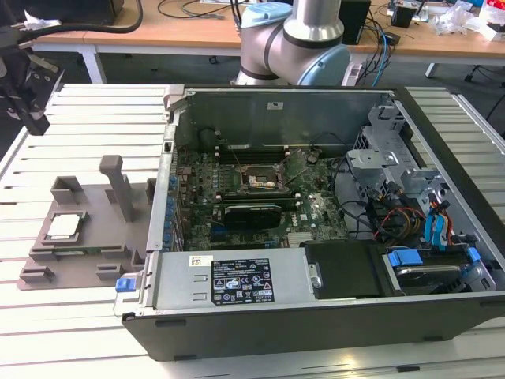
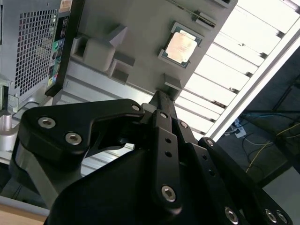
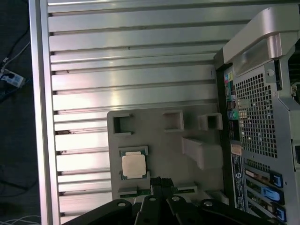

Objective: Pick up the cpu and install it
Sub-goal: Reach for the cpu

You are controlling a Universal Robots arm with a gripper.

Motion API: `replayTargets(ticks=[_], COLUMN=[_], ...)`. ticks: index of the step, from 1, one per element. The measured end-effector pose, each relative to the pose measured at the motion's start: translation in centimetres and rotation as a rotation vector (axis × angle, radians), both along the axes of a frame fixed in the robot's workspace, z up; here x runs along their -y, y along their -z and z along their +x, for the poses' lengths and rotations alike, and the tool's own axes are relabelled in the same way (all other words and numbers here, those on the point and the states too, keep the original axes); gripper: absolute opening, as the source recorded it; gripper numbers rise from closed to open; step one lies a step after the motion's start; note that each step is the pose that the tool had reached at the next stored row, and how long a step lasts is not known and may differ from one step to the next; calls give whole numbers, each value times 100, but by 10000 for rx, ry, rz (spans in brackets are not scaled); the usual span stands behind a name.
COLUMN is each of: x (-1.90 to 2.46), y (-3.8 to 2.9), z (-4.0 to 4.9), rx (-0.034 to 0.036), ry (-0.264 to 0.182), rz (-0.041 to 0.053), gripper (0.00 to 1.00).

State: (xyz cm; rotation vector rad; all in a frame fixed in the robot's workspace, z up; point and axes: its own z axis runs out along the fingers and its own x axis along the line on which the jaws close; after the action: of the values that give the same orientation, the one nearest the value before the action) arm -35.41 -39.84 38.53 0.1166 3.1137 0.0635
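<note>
The cpu is a small silver square lying flat in a recess of the grey holder block, on the exterior view's left beside the open computer case. Both wrist views show the cpu from above. My black gripper hangs high over the far left of the table, well apart from the cpu. In the wrist views its fingertips meet with nothing between them. The motherboard's socket lies inside the case, framed in metal.
The holder block has upright posts near the cpu. Drive cages and cables fill the case's right side. The slatted metal table extends around the holder. The arm's base stands behind the case.
</note>
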Motion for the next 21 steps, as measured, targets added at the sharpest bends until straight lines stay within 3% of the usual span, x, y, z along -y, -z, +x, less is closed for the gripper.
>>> replayTargets(ticks=[10,21], x=[0,0], y=[13,13], z=[-296,-315], rx=[0,0], ry=[0,-1], rz=[0,0], gripper=[11,11])
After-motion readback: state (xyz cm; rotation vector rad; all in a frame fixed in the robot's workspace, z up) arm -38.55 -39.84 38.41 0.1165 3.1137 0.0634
